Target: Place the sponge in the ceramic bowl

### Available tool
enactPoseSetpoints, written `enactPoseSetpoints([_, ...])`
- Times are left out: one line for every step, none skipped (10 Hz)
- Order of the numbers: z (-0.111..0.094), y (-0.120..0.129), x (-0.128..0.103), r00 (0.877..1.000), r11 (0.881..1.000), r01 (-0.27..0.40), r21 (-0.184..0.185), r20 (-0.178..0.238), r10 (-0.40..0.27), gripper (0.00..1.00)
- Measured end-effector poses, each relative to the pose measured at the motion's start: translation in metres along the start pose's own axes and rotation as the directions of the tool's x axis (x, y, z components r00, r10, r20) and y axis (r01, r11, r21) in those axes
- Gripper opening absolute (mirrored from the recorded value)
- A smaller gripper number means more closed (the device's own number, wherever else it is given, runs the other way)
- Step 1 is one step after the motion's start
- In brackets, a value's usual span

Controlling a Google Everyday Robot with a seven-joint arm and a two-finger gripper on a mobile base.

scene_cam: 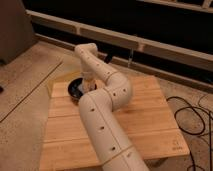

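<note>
The ceramic bowl (75, 90) is a dark round dish near the far left corner of the wooden table. My white arm rises from the bottom of the view, bends at the elbow and folds back down over the bowl. The gripper (89, 85) hangs at the bowl's right side, just above its rim. The sponge is hidden from view; I cannot tell whether it is in the gripper or in the bowl.
The light wooden table (150, 120) stands on a speckled floor. Black cables (192, 117) lie on the floor to the right. A low ledge and dark wall (150, 45) run behind the table.
</note>
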Motion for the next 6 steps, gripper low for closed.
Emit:
enactPoseSetpoints([-0.0002,0.0001,-0.0001,1.000,1.000,0.000,0.000,0.000,0.000,0.34])
enactPoseSetpoints([-0.0003,0.0001,-0.0001,1.000,1.000,0.000,0.000,0.001,0.000,0.43])
enactPoseSetpoints([0.0000,-0.0001,0.0000,1.000,1.000,0.000,0.000,0.000,0.000,0.56])
enactPoseSetpoints([-0.0001,-0.0002,0.0001,1.000,1.000,0.000,0.000,0.000,0.000,0.66])
enactPoseSetpoints([-0.0002,-0.0003,0.0002,1.000,1.000,-0.001,0.000,0.001,0.001,0.76])
enactPoseSetpoints([0.0001,-0.0004,0.0002,1.000,1.000,-0.001,0.000,0.000,0.001,0.80])
